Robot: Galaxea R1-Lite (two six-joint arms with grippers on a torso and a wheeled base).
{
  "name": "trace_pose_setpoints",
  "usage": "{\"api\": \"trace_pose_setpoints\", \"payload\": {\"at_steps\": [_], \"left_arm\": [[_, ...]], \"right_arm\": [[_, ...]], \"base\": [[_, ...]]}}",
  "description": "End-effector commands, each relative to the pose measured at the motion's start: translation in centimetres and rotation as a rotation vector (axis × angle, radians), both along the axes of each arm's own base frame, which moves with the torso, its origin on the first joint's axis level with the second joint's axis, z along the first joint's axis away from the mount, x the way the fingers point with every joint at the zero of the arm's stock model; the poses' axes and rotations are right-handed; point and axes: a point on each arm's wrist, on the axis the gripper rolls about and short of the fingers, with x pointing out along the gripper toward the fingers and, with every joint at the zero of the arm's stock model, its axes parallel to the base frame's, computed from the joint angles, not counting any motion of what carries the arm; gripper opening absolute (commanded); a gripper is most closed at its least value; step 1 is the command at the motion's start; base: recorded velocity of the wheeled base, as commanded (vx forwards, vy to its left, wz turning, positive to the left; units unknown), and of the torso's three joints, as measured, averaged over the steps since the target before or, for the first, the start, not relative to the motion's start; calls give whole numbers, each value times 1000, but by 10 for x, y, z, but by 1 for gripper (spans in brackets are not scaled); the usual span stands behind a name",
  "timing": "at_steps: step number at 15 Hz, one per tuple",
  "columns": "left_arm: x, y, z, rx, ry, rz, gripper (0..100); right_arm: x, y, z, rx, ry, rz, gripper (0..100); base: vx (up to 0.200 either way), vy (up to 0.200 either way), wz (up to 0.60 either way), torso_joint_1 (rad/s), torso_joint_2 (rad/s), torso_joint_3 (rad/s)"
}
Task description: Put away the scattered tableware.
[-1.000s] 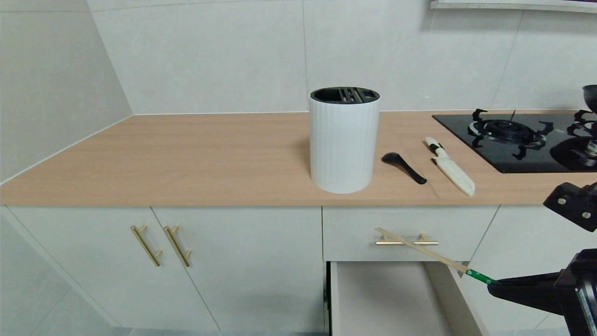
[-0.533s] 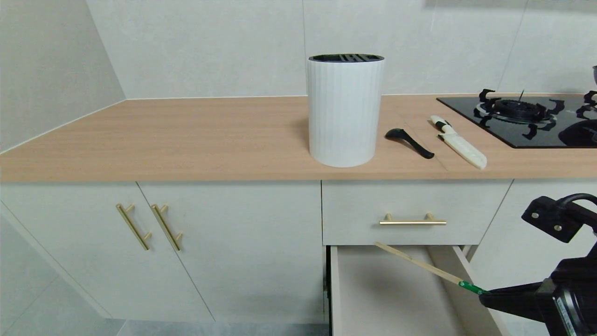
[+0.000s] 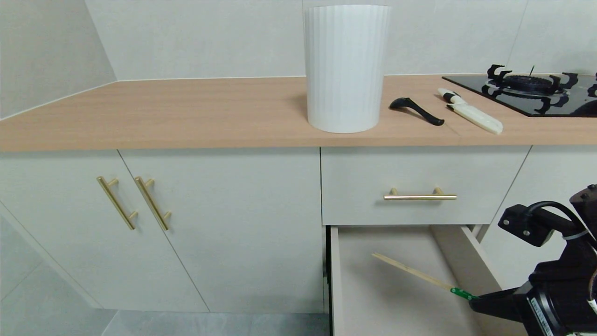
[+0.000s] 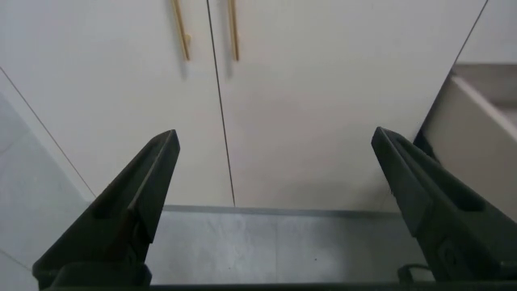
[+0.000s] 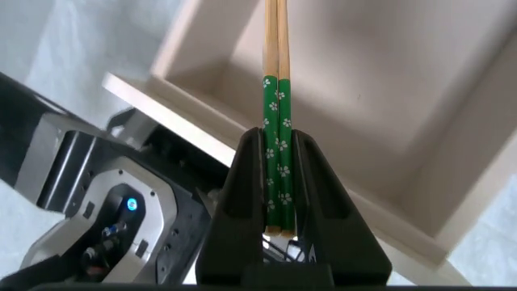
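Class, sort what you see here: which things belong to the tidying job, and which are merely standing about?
Job: chopsticks in the right gripper; open drawer; black spoon; knife on the counter.
Standing about: white ribbed container; gas hob; cupboard doors.

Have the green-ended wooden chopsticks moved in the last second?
Yes, downward: the green-ended wooden chopsticks crossed the gold drawer handle before; now they are below it, over the open drawer.

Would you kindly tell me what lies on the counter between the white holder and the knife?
A black spoon, lying flat, as the head view shows.
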Motion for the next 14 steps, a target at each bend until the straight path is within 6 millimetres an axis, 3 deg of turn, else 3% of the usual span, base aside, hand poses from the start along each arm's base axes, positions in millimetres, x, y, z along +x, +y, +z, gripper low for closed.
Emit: {"api": "trace_pose_setpoints", "payload": {"at_steps": [1,5,8,10,14], "left_arm": [[0,0,0,-1,1,1,100],[0,0,0,-1,1,1,100],[0,0,0,-1,1,1,100],[0,0,0,-1,1,1,100],[0,0,0,-1,1,1,100]], "right_arm": [[4,3,-4,-13,21,1,0],[6,4,-5,-10,16,-1,0],[24,15,-10,13,-21,0,0],[53,33,-27,-6,-3,-8,0],[90,53,-69,-108,124,-98,0]], "base": [[0,0,0,-32,149,110],[0,0,0,-12,32,21],[0,0,0,0,0,0],[0,0,0,0,0,0],[0,0,0,0,0,0]]}}
